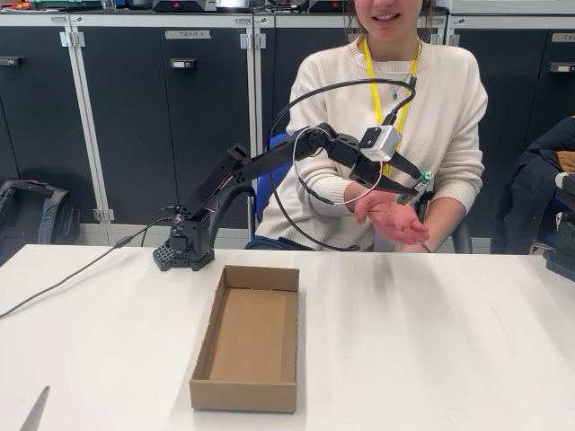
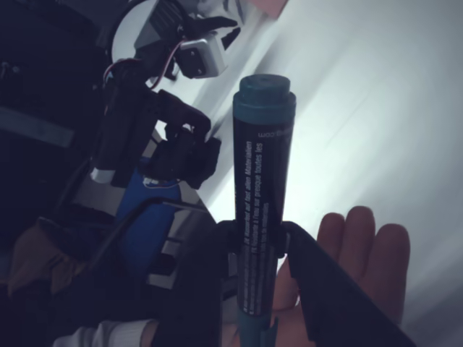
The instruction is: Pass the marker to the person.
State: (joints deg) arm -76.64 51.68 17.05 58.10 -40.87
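I have my gripper (image 1: 413, 186) raised at the far right, past the table's back edge, and shut on the marker (image 1: 424, 177). In the wrist view the marker (image 2: 262, 188) stands upright between the jaws of my gripper (image 2: 259, 242): a dark barrel with white print and a green end on top. The person (image 1: 445, 108), in a cream sweater with a yellow lanyard, sits behind the table. Her open hand (image 1: 393, 220) lies palm up just under the marker. The wrist view has her fingers (image 2: 369, 242) behind and below the barrel. I cannot tell whether the hand touches the marker.
An open, shallow cardboard box (image 1: 245, 339) lies on the white table (image 1: 431, 341) in front of the arm's base (image 1: 186, 251). A grey cable (image 1: 63, 283) runs off to the left. Dark cabinets (image 1: 162, 117) stand behind, a backpack (image 1: 27, 211) at left, dark gear (image 1: 561, 242) at right.
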